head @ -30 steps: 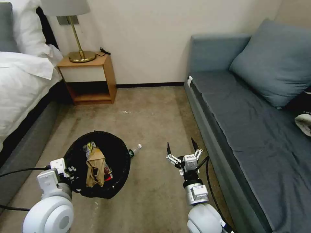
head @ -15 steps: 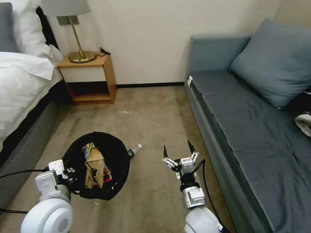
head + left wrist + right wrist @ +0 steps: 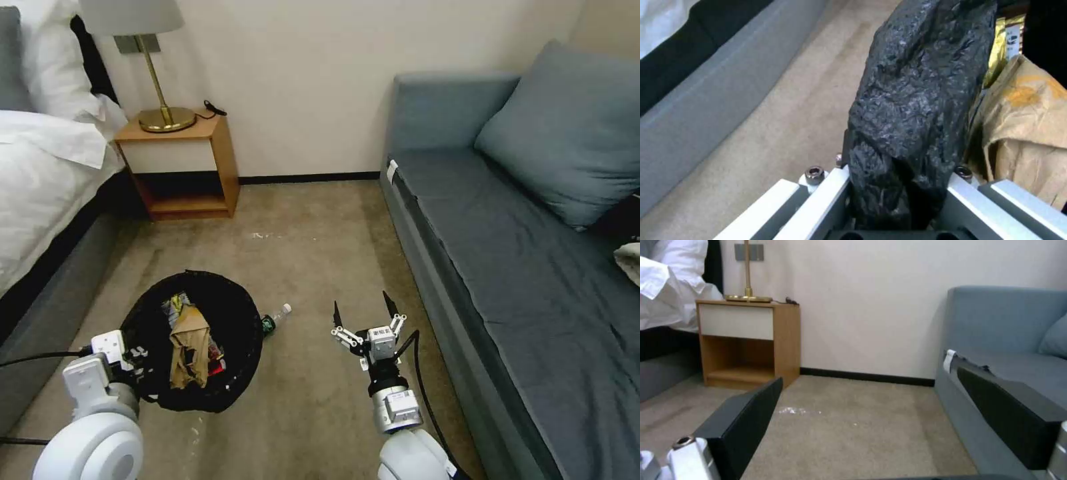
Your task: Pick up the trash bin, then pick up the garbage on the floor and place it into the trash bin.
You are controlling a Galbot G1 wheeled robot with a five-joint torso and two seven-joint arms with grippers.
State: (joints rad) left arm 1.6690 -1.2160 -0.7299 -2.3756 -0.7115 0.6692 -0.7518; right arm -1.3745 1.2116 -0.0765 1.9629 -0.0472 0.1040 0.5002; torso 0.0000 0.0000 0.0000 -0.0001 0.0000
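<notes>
Sofa (image 3: 533,267): blue-grey, along the right side of the carpet, a cushion on it.
Bed (image 3: 47,173): white sheets, on the left side.
Nightstand (image 3: 180,163): wooden, against the wall, with a brass lamp (image 3: 150,60) on top.
Trash bin (image 3: 193,337): lined with a black bag, near the left arm; inside lie a crumpled tan-brown paper (image 3: 187,347) and wrappers.
Left gripper (image 3: 137,357): at the bin's near-left rim, fingers pinched on the bag-covered rim (image 3: 907,126).
Right gripper (image 3: 360,313): above the carpet between bin and sofa, fingers spread apart, holding nothing.
Bottle (image 3: 275,317): clear, white cap, lying on the carpet, just beside the bin's right side.
</notes>
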